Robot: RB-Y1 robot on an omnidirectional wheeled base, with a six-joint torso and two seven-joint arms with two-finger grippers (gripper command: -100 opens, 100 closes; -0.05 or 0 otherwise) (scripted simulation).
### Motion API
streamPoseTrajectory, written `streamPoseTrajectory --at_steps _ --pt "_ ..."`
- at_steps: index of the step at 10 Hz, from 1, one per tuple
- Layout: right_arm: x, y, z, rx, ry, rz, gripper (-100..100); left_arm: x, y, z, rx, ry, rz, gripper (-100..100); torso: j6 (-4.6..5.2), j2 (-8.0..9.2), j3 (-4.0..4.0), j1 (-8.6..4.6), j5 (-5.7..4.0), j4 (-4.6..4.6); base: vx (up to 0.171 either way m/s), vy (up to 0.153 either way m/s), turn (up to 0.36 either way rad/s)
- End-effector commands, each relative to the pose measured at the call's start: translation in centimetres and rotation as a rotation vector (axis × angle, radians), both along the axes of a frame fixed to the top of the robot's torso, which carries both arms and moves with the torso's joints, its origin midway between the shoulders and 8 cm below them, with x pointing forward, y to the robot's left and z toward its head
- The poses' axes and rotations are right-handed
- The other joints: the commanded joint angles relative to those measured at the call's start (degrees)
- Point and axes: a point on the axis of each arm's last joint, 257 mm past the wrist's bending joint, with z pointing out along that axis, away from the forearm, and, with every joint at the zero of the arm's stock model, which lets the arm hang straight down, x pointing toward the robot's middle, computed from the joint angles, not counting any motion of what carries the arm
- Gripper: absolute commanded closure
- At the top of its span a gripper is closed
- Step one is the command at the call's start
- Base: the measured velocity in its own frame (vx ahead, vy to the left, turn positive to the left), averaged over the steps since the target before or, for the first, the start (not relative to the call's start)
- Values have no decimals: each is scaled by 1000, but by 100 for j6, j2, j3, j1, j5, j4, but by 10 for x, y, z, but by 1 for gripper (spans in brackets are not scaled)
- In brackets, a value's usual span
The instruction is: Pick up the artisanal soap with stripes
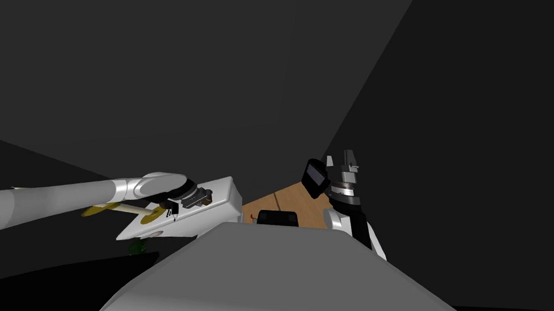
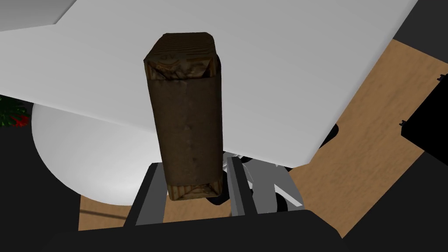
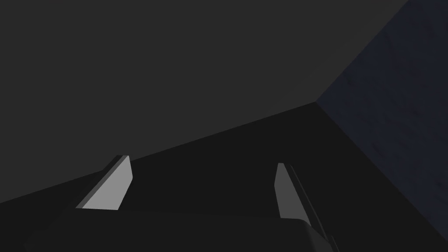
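The left gripper (image 2: 194, 165) was clamped on the brown wrapped soap bar (image 2: 186, 113), apparently already lifted clear of the white table (image 2: 284, 65). The right gripper (image 3: 202, 162) hung open, idle.

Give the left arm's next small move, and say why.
Probably lift straight up while holding the grip. The left gripper has its fingers pressed on the sides of the dark brown, paper-wrapped soap bar, and the white tabletop lies close behind it.
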Motion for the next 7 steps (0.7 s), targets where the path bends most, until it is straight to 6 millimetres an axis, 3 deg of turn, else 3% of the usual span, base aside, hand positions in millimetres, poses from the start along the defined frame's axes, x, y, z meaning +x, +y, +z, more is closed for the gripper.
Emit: streamPoseTrajectory --at_steps 1,2,3,4,6,7 --pt "0 0 0 0 0 0 0 0 0 0 0 0 0 100 0 0 0 0 0 0 0 0 0" --pt "0 0 0 0 0 0 0 0 0 0 0 0 0 100 1 -1 0 0 -1 0 0 0 0" --pt "0 0 0 0 0 0 0 0 0 0 0 0 1 0 1 -1 -1 -1 -1 0 0 0 0" --pt "0 0 0 0 0 0 0 0 -3 12 -2 4 -3 100 1 -1 -1 -1 -1 0 21 14 43" --pt "0 0 0 0 0 0 0 0 -3 13 -3 3 -4 100 -2 -9 -4 1 -5 -1 24 16 33" --pt "0 0 0 0 0 0 0 0 -3 14 -3 4 -4 0 1 -7 -5 0 -2 -2 0 0 0"
